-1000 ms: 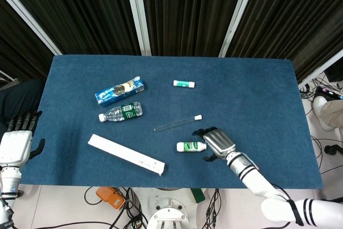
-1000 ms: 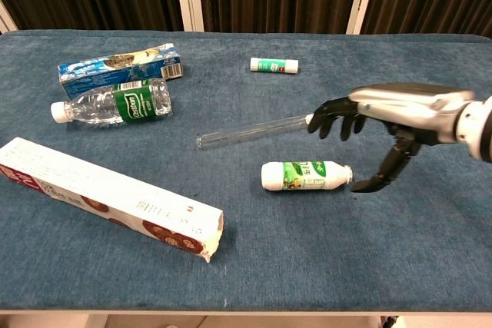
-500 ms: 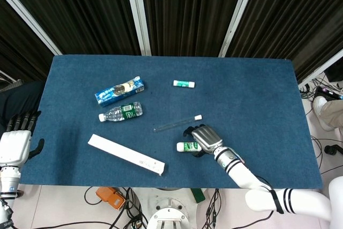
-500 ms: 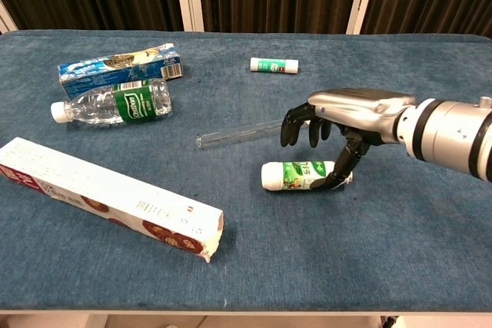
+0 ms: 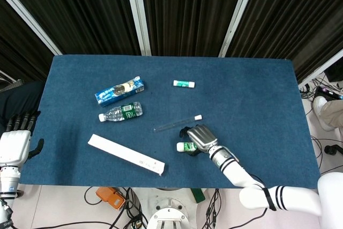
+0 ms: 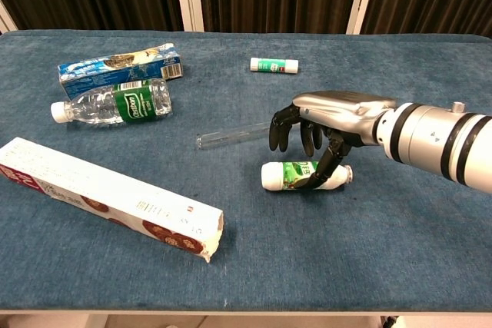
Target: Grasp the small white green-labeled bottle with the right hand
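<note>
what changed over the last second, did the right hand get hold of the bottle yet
The right hand moved left from beside the small white green-labeled bottle to over it, fingers curling down around its body; a closed grip isn't visible yet. The bottle, glass tube and left hand stayed put.
</note>
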`<state>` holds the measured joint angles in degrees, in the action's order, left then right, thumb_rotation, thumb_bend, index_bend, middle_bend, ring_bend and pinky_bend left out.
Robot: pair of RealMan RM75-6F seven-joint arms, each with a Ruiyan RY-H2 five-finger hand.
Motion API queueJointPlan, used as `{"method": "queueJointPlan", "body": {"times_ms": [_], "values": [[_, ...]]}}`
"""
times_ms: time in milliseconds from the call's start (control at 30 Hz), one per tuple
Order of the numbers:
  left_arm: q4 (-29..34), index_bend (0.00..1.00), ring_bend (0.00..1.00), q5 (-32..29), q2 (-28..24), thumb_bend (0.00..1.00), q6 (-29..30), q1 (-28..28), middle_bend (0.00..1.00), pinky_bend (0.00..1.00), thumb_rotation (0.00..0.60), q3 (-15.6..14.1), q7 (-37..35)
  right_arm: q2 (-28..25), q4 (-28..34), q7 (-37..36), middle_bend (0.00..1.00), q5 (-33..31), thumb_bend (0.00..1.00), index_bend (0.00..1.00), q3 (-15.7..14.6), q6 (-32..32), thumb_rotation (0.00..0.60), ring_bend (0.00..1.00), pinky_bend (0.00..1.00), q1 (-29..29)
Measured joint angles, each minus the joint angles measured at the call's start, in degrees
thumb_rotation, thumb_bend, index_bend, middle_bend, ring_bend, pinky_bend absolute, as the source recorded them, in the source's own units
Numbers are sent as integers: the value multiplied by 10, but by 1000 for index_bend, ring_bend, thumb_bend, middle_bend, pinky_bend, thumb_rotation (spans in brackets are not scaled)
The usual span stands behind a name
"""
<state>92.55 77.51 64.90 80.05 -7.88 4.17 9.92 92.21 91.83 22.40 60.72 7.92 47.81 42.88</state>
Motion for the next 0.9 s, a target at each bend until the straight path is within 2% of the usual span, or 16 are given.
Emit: {"method": "queueJointPlan", "body": {"times_ms": [433, 667, 900], "values": [[4, 0, 0, -3, -2, 386, -3, 0, 0, 27, 600, -1, 1, 14, -16, -1, 484, -3, 307, 511, -7, 12, 600, 546, 473, 9], [8, 0, 0, -8, -4, 387, -4, 1, 0, 32, 600, 0, 0, 21, -18, -13, 526, 3, 313, 525, -7, 16, 600, 627, 566, 10], [11, 0, 0, -14, -5, 388, -6, 1, 0, 33, 600, 1, 1, 28, -20, -20, 517, 7, 315, 526, -11, 18, 600, 596, 629, 11]]}}
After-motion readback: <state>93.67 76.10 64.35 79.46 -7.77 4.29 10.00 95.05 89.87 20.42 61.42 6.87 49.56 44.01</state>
